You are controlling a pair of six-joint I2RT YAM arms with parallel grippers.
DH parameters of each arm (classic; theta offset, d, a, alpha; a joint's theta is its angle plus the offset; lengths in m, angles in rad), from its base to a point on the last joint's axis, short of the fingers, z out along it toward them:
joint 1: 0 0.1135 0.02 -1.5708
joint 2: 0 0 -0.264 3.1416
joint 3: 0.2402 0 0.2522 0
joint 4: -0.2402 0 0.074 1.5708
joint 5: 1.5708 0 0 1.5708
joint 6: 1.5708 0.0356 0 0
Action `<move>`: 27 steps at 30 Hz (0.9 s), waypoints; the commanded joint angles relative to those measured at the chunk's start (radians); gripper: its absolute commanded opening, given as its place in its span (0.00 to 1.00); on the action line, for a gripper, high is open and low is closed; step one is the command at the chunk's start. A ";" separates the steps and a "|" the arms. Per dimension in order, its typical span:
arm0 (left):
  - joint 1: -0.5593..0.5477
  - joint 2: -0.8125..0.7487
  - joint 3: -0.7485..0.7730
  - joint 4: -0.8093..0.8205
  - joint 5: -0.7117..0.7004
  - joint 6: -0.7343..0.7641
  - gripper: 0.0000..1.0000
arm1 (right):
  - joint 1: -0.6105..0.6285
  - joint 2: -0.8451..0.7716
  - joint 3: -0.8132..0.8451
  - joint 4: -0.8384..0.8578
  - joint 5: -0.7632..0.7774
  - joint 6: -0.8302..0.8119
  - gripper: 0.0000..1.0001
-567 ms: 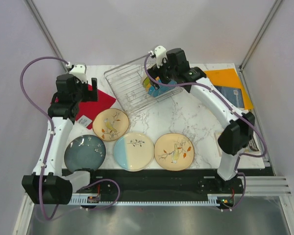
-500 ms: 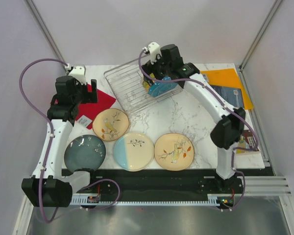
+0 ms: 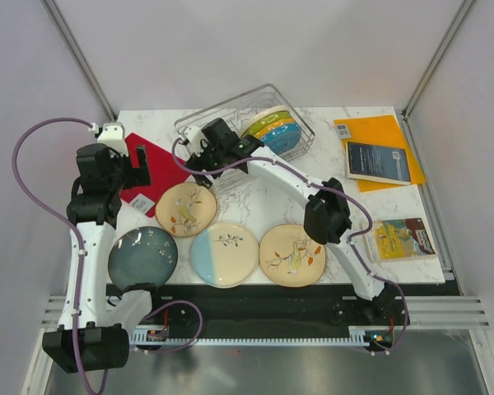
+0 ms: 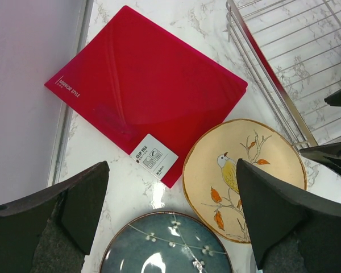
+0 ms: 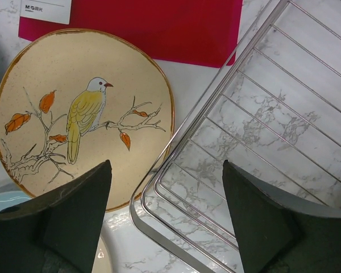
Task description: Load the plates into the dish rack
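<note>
Four plates lie flat in front of the dish rack (image 3: 222, 132): a cream bird plate (image 3: 186, 209), a dark teal plate (image 3: 142, 257), a half-blue half-cream plate (image 3: 223, 253) and a second cream bird plate (image 3: 292, 254). My right gripper (image 3: 204, 161) hangs open and empty over the rack's near-left corner (image 5: 216, 170), beside the cream bird plate (image 5: 85, 114). My left gripper (image 3: 138, 171) is open above the red mat, holding nothing. The rack's wire edge (image 4: 273, 96) shows at upper right.
A red flat mat (image 3: 152, 164) lies left of the rack, touching the cream plate's rim. Several coloured dishes (image 3: 272, 125) stand upright in the rack's right end. An orange folder (image 3: 379, 132) with a booklet (image 3: 377, 162) and another booklet (image 3: 399, 239) lie at right.
My right arm swung left from the rack's right end to its near-left corner, uncovering the coloured dishes standing there. The left arm drifted slightly left.
</note>
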 commanded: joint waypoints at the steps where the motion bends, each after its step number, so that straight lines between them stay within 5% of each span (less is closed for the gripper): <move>1: 0.011 -0.016 -0.008 -0.011 0.012 -0.022 0.99 | -0.009 0.005 0.082 0.018 0.002 0.011 0.85; 13: 0.009 -0.017 0.003 -0.013 0.068 -0.054 0.99 | 0.059 0.107 0.116 0.025 0.177 -0.013 0.72; 18: 0.011 -0.036 -0.016 -0.020 0.071 -0.054 0.99 | 0.062 0.131 0.142 0.054 0.237 -0.012 0.52; 23: 0.012 -0.054 -0.040 -0.022 0.083 -0.089 0.99 | 0.064 0.105 0.130 0.081 0.318 -0.024 0.01; 27: 0.011 -0.057 -0.059 -0.022 0.100 -0.098 0.99 | 0.064 0.024 0.070 0.093 0.367 -0.079 0.00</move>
